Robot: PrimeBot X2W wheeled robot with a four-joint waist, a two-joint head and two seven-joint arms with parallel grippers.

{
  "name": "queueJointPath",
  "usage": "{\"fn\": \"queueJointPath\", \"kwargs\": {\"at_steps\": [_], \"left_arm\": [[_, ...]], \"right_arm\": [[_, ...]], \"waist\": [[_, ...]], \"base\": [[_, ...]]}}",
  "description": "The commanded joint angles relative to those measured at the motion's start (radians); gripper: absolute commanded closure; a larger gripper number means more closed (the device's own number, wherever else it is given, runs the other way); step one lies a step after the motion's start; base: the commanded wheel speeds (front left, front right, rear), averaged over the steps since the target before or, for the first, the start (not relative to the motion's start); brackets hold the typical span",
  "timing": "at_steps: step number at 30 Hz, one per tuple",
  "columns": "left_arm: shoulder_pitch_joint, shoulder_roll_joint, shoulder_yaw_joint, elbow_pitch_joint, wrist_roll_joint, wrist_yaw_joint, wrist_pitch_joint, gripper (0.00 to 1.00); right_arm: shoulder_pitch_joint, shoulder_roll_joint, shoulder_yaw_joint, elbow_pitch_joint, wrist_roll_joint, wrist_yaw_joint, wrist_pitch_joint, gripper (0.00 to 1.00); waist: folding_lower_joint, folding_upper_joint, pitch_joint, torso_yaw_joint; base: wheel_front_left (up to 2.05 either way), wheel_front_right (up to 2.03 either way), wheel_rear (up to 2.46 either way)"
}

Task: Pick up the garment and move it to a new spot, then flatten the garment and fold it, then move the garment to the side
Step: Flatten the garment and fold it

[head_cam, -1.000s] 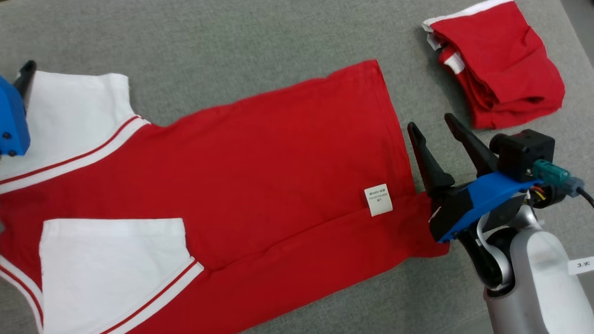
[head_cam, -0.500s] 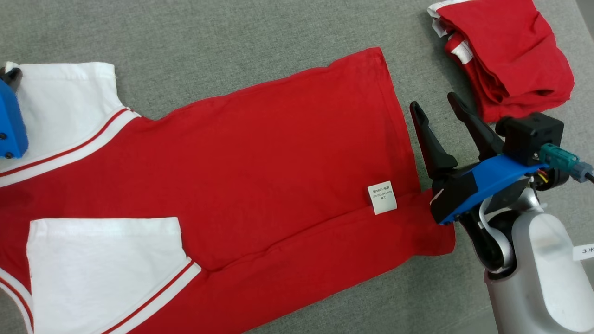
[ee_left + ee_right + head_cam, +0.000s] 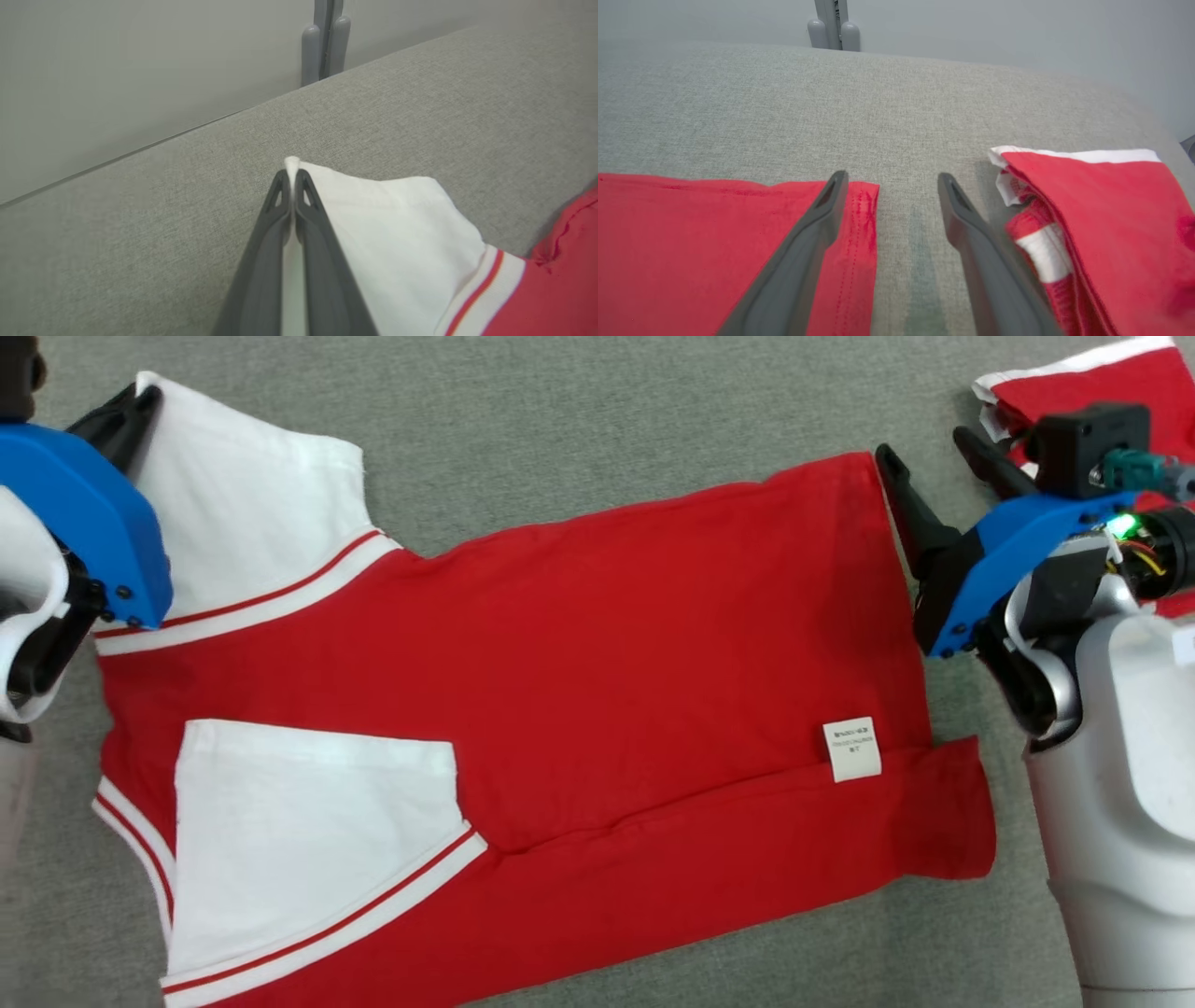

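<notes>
The garment (image 3: pixel 607 644), a red shirt with white sleeves, lies partly folded on the grey padded surface (image 3: pixel 560 420). My left gripper (image 3: pixel 140 397) is at its far left, shut on the corner of the upper white sleeve (image 3: pixel 243 504). In the left wrist view the gripper (image 3: pixel 292 175) pinches white cloth, with the sleeve (image 3: pixel 397 224) trailing to its right. My right gripper (image 3: pixel 924 446) stands open at the far corner of the red hem. In the right wrist view the gripper (image 3: pixel 892 177) has one finger over the hem (image 3: pixel 859 224) and the other over bare surface.
A second red and white garment (image 3: pixel 1148 378) lies folded at the far right, close beside my right gripper; it is the folded pile (image 3: pixel 1101 210) in the right wrist view. A white label (image 3: pixel 851 747) sits near the hem. A grey post (image 3: pixel 325 42) and wall stand behind the surface.
The head camera has shifted. My left gripper has shut on the white sleeve corner. My right gripper has moved from beside the label up to the far hem corner, still open.
</notes>
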Motion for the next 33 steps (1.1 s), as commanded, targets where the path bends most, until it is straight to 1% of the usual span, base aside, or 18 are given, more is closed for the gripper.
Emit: {"fn": "queueJointPath", "kwargs": {"at_steps": [1,6,9,10,11,12,14,15,18,24,25,29,33], "left_arm": [[-0.020,-0.007,-0.018,-0.021,-0.006,-0.008,-0.027,1.00],[-0.009,-0.020,-0.063,-0.065,-0.025,-0.008,-0.079,1.00],[-0.002,-0.022,-0.090,-0.083,-0.034,-0.006,-0.099,1.00],[-0.001,-0.023,-0.097,-0.088,-0.038,-0.006,-0.103,1.00],[-0.001,-0.024,-0.103,-0.091,-0.042,-0.006,-0.110,1.00],[-0.001,-0.023,-0.109,-0.093,-0.043,-0.006,-0.113,1.00],[-0.004,-0.024,-0.122,-0.094,-0.048,-0.006,-0.125,1.00],[-0.006,-0.024,-0.126,-0.093,-0.050,-0.006,-0.130,1.00],[-0.010,-0.020,-0.137,-0.085,-0.057,-0.006,-0.143,1.00],[-0.002,-0.015,-0.147,-0.079,-0.072,-0.006,-0.181,1.00],[-0.002,-0.015,-0.147,-0.079,-0.072,-0.006,-0.181,1.00],[0.048,-0.011,-0.142,-0.098,-0.094,-0.006,-0.217,1.00],[0.140,-0.002,-0.141,-0.138,-0.114,-0.002,-0.259,1.00]], "right_arm": [[-0.044,-0.015,-0.007,0.047,-0.008,0.000,0.030,0.00],[-0.107,-0.022,-0.027,0.168,0.011,0.000,0.105,0.00],[-0.129,-0.035,-0.032,0.222,0.005,0.000,0.128,0.00],[-0.133,-0.036,-0.032,0.237,0.003,0.000,0.135,0.09],[-0.136,-0.037,-0.030,0.249,0.003,0.000,0.140,0.41],[-0.138,-0.038,-0.030,0.261,0.003,0.000,0.145,0.56],[-0.140,-0.039,-0.029,0.277,0.001,0.000,0.148,0.82],[-0.142,-0.039,-0.029,0.284,0.001,0.000,0.150,1.00],[-0.146,-0.036,-0.037,0.291,-0.014,0.000,0.130,1.00],[-0.141,-0.025,-0.027,0.287,-0.018,0.000,0.040,1.00],[-0.141,-0.025,-0.027,0.287,-0.018,0.000,0.040,1.00],[-0.091,-0.036,-0.008,0.265,0.007,0.000,-0.020,1.00],[-0.006,-0.056,0.010,0.224,0.041,0.000,-0.071,1.00]], "waist": [[0.0000,0.0000,0.002,0.029],[0.0000,0.0000,-0.004,0.079],[0.0000,0.0000,-0.005,0.100],[0.0000,0.0000,-0.006,0.104],[0.0000,0.0000,-0.007,0.107],[0.0000,0.0000,-0.009,0.110],[0.0000,0.0000,-0.014,0.114],[0.0000,0.0000,-0.017,0.114],[0.0000,0.0000,-0.031,0.112],[0.0000,0.0000,-0.075,0.110],[0.0000,0.0000,-0.075,0.110],[0.0000,0.0000,-0.123,0.116],[0.0000,0.0000,-0.188,0.128]], "base": [[0.00,0.00,0.00],[0.00,0.00,0.00],[0.00,0.00,0.00],[0.00,0.00,0.00],[0.00,0.00,0.00],[0.00,0.00,0.00],[0.00,0.00,0.00],[0.00,0.00,0.00],[0.00,0.00,0.00],[0.00,0.00,0.00],[0.00,0.00,0.00],[0.00,0.00,0.00],[0.00,0.00,0.00]]}}
